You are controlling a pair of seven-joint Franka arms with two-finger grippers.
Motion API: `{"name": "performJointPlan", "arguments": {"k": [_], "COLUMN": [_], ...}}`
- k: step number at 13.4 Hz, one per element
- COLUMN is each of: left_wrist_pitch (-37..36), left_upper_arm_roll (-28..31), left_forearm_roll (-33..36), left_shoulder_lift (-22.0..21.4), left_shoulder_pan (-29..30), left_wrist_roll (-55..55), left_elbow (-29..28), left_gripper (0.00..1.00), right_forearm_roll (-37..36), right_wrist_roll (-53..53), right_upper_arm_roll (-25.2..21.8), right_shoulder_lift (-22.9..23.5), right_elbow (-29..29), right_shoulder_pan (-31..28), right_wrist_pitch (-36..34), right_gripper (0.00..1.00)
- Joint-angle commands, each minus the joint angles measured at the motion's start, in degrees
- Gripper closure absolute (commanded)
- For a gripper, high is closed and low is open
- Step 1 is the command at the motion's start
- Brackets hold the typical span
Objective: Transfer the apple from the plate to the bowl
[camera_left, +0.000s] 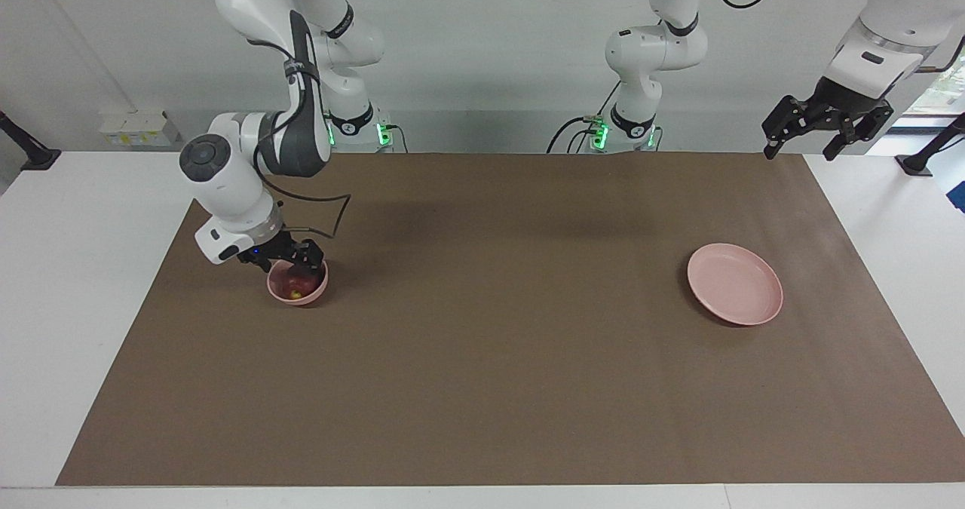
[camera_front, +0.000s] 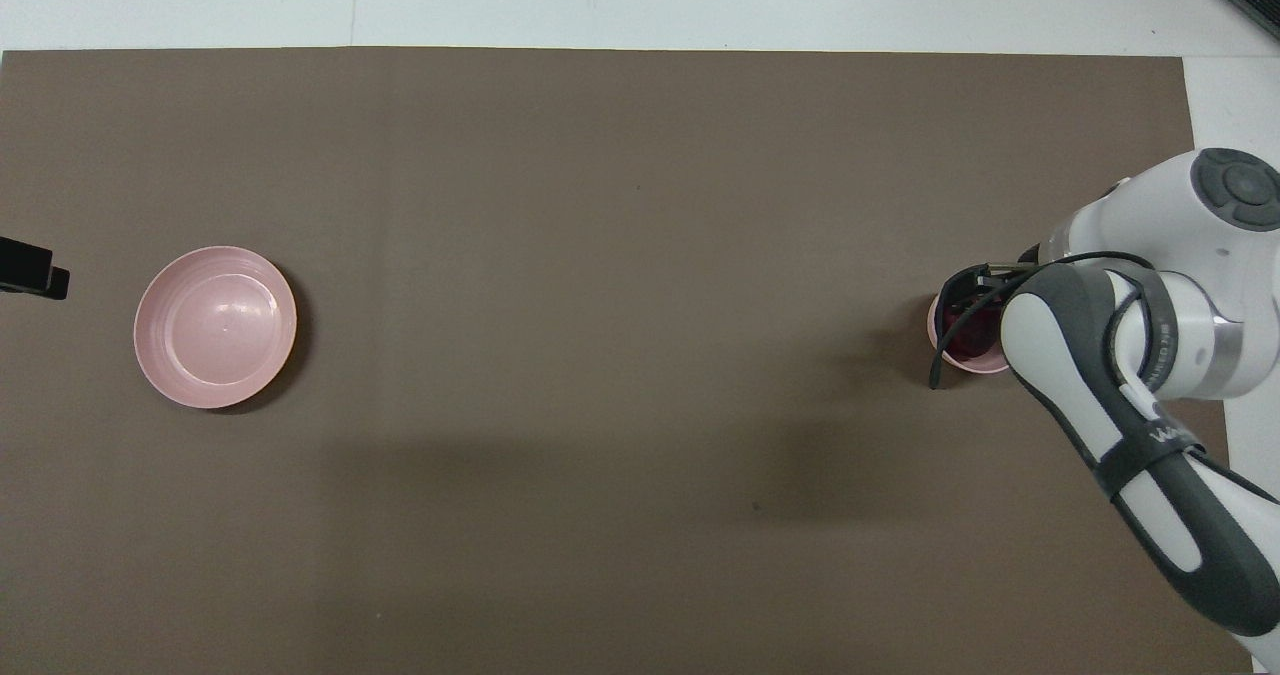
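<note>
Right jaws open above apple (camera_left: 296,286) inside bowl (camera_left: 315,294)

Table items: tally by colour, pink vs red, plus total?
Pink: 2, the plate at the left arm's end, bare, and the bowl at the right arm's end.
Red: 1, the apple, in the bowl under the right tool.
Total: 3

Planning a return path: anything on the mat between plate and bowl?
Nothing. Both views show only bare brown mat between the plate and the bowl, which holds the apple.
</note>
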Motion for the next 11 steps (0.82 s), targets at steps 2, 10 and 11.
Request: {"name": "performJointPlan", "arguments": {"k": [2,10,11], "left_wrist_pitch": [-0.15,-0.15,-0.15], "left_upper_arm_roll": [-0.25,-0.25,-0.25], "left_forearm_roll": [0.46,0.46,0.46], "left_shoulder_lift": [-1.16,-1.16,-1.16], "left_shoulder_pan": [0.39,0.21,0.21], "left_wrist_roll": [0.16,0.25,0.25], "left_elbow": [-1.12,-1.12,-1.12], "left_gripper": [0.0,0.0,0.0], "right_forearm_roll": [-1.58,-0.8,-0.27], "right_wrist_roll": [2.86,2.77,2.34], "right_upper_arm_roll": [0.45,0.98,1.07], "right_shoulder_lift": [-8.29,-11.64,-12.17], "right_elbow": [0.95,21.02,20.14], "right_shoulder_pan": [0.21,0.21,-0.49], "right_wrist_pitch": [-6.2,-33.2,-33.47], "right_gripper": [0.0,0.0,0.0]}}
